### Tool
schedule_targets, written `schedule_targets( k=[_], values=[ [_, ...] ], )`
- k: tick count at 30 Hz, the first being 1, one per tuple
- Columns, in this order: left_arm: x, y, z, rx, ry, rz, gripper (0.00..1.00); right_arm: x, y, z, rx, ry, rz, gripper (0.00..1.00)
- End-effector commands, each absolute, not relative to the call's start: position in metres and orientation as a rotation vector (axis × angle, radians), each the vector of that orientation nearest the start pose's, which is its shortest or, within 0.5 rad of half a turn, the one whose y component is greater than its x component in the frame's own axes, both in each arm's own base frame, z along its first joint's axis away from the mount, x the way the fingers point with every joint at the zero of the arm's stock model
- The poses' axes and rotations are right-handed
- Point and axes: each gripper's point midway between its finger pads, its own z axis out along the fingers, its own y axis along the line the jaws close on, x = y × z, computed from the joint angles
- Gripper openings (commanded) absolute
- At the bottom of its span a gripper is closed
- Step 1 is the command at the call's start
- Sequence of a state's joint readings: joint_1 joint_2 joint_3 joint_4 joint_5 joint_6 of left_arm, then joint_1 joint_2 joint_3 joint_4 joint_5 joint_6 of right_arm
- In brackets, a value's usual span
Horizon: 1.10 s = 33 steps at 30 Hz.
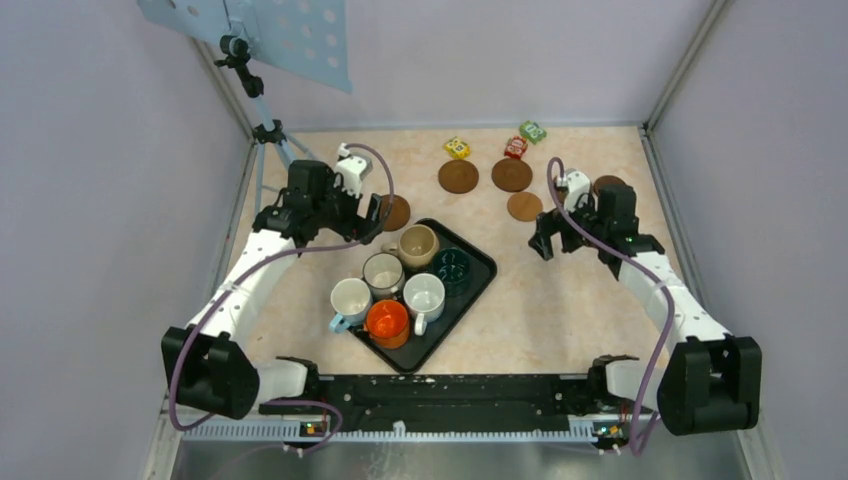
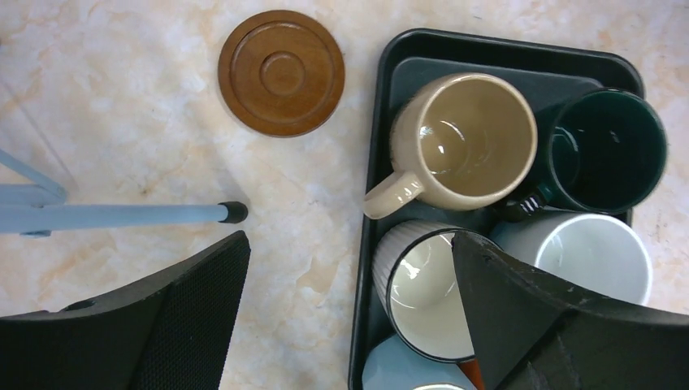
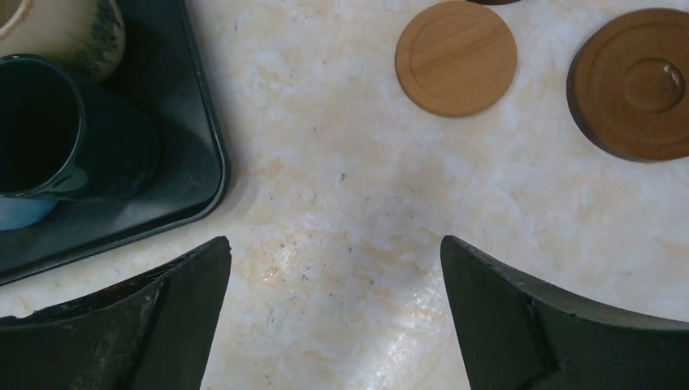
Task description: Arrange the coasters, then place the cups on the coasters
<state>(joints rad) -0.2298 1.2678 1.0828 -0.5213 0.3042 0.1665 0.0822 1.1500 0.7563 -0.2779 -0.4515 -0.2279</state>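
The black tray (image 1: 463, 300) lies on the desk (image 1: 560, 310), and all six cups (image 1: 424, 295) stand inside it, close together. The beige cup (image 1: 418, 245) and the dark green cup (image 1: 452, 270) are at its far end, and the orange cup (image 1: 387, 322) is at its near end. The left claw (image 2: 349, 244) hangs released over the far left edge of the tray, grasping nothing. One coaster (image 2: 281, 72) lies on the desk near that edge. The right claw (image 3: 335, 244) is also released and empty, over the desk to the right of the tray. Five more coasters (image 1: 458, 177) lie behind the tray, well apart from it.
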Motion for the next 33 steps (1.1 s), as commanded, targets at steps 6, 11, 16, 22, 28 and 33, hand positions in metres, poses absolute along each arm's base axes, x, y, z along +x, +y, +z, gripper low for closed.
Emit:
schedule_targets(
  k=[6,11,16,22,28,33],
  values=[
    [0.302,-0.182,0.228,1.006,1.994,-0.574,1.0,0.356,0.124,0.14,-0.701,2.119,0.47,0.92],
    [0.26,-0.243,0.213,1.386,1.893,-0.511,0.99,0.381,0.141,0.132,-0.702,2.166,0.535,0.83],
    [0.212,-0.295,0.169,1.76,1.78,-0.403,1.0,0.402,0.156,0.123,-0.704,2.194,0.552,0.67],
    [0.15,-0.337,0.112,2.078,1.608,-0.307,0.84,0.405,0.179,0.103,-0.703,2.242,0.667,0.48],
    [0.158,-0.339,0.069,2.119,1.658,-0.159,0.63,0.403,0.197,0.086,-0.738,2.267,0.699,0.33],
    [0.164,-0.328,0.046,2.143,1.668,-0.076,0.54,0.39,0.21,0.068,-0.78,2.305,0.743,0.25]
  ],
)
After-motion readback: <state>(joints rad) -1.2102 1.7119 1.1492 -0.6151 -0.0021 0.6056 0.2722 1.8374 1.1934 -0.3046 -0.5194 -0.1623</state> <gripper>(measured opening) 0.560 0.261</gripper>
